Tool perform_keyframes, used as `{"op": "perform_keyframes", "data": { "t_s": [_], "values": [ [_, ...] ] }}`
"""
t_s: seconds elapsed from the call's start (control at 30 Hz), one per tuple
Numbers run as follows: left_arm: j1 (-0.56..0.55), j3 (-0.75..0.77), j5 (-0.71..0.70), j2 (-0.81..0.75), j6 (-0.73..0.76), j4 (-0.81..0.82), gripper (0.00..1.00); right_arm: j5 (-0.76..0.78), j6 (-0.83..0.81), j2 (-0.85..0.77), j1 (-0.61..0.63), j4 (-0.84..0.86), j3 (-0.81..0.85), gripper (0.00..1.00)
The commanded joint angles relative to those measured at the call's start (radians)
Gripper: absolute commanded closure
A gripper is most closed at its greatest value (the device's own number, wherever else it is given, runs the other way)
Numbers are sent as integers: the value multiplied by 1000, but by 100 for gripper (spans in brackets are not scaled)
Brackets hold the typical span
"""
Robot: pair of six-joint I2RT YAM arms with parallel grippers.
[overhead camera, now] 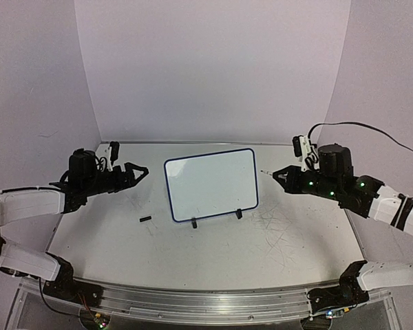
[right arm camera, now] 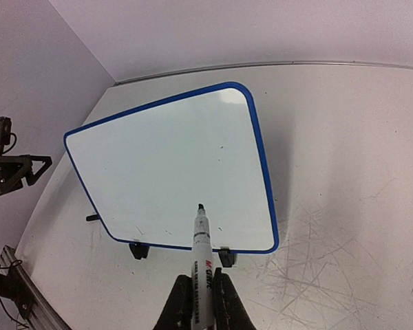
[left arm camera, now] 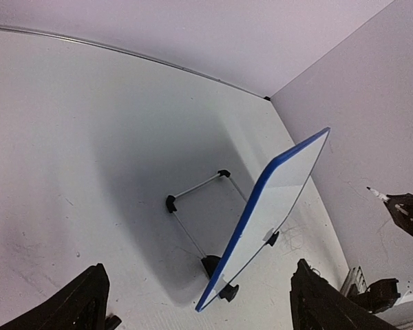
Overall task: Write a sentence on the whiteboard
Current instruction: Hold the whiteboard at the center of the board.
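Plain pale lilac walls enclose a scuffed white tabletop on three sides

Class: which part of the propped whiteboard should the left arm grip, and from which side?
Probably the whiteboard by its thin blue left rim, from the left, where the open left gripper faces it. It leans back on a wire stand, leaving that edge free front and back.

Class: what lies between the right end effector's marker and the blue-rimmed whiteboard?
Only bare white tabletop lies between the white black-tipped marker and the blue-rimmed rectangular whiteboard, clearest in the top external view.
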Motion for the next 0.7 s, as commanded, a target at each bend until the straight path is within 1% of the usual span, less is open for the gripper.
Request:
{"op": "perform_keyframes", "data": {
  "t_s": [0.0, 0.07, 0.13, 0.2, 0.37, 0.47, 0.57, 0.67],
  "values": [
    [5, -58, 131, 34, -53, 275, 7, 16, -9, 17, 52, 63, 60, 100],
    [5, -90, 178, 49, -77, 390, 7, 23, -8, 19, 72, 66, 69, 100],
    [4, -119, 185, 63, -81, 476, 8, 35, -8, 18, 92, 69, 82, 100],
    [4, -125, 182, 78, -74, 509, 8, 56, -15, 14, 108, 70, 93, 100],
    [4, -109, 250, 165, -90, 579, 9, 71, -21, -4, 122, 90, 101, 100],
    [6, -131, 299, 237, -161, 761, 9, 67, -18, 1, 130, 101, 106, 100],
    [6, -132, 355, 329, -246, 939, 12, 66, -16, 9, 137, 106, 110, 100],
    [6, -140, 369, 360, -259, 1002, 12, 66, -13, 10, 144, 107, 112, 100]
  ]
}}
